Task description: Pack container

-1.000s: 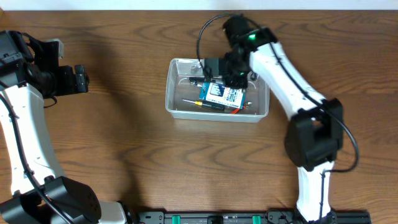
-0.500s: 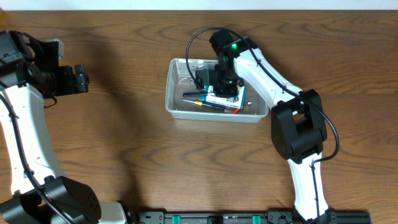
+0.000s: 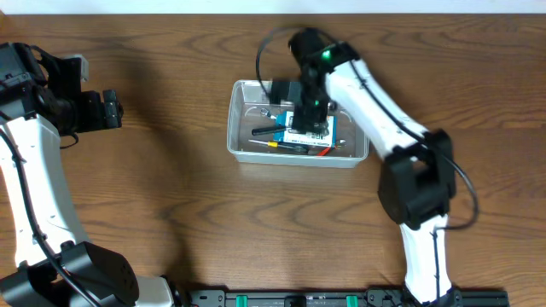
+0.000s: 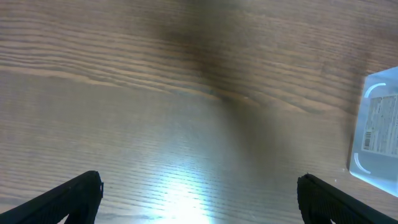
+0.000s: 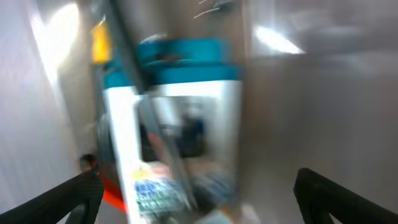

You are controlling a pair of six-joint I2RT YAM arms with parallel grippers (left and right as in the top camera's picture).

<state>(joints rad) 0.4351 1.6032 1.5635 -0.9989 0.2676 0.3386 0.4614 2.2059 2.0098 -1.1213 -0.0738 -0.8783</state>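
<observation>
On the brown wooden table, the clear, shallow, rectangular plastic container sits centre-back. It holds a blue-and-white cardboard box and a thin black-handled tool. The right gripper hovers over the box, jaws spread wide and gripping nothing; it is best lifted straight up, clear of the rim. The left gripper waits far left, wide open and empty.

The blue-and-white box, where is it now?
Overhead view: the blue-and-white box lies inside the clear container, toward its right half, beneath the right arm.
</observation>
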